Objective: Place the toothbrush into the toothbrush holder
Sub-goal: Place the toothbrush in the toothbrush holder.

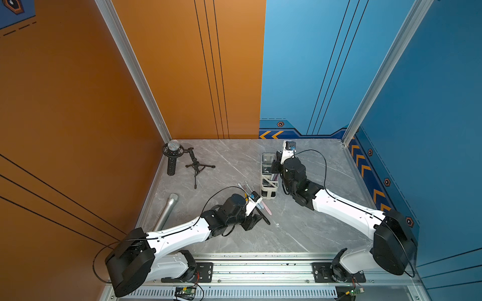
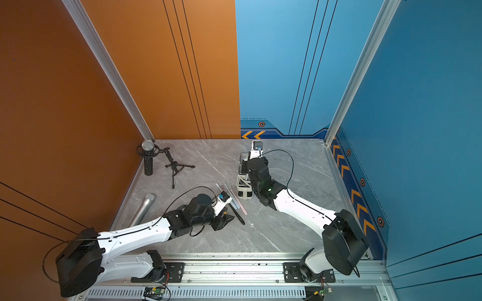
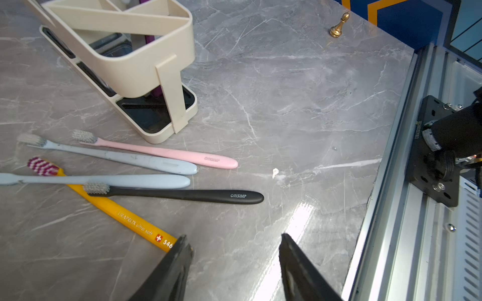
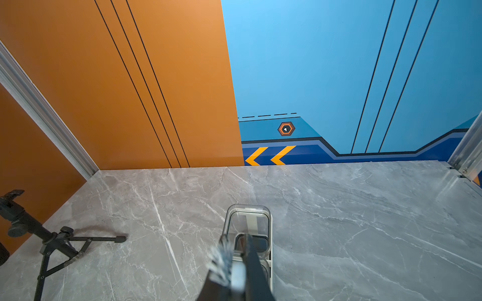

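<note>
Five loose toothbrushes [image 3: 182, 195] lie on the desk [image 3: 300, 104], left of centre in the left wrist view, just beside the toothbrush holder [image 3: 146, 65]. Left end effector [image 3: 234, 242] is half-open and empty. Right end effector [image 4: 236, 263] is clamped on a toothbrush [image 4: 221, 258] over the holder's clear cups [image 4: 247, 224], bottom centre. Risk: the handle end is hidden and could snag a cup rim, tipping the rack.

I see a tripod-mounted microphone [image 1: 172, 156] at the tabletop's [image 1: 234, 156] far left corner, a silver microphone [image 1: 167, 211] along its left edge.
</note>
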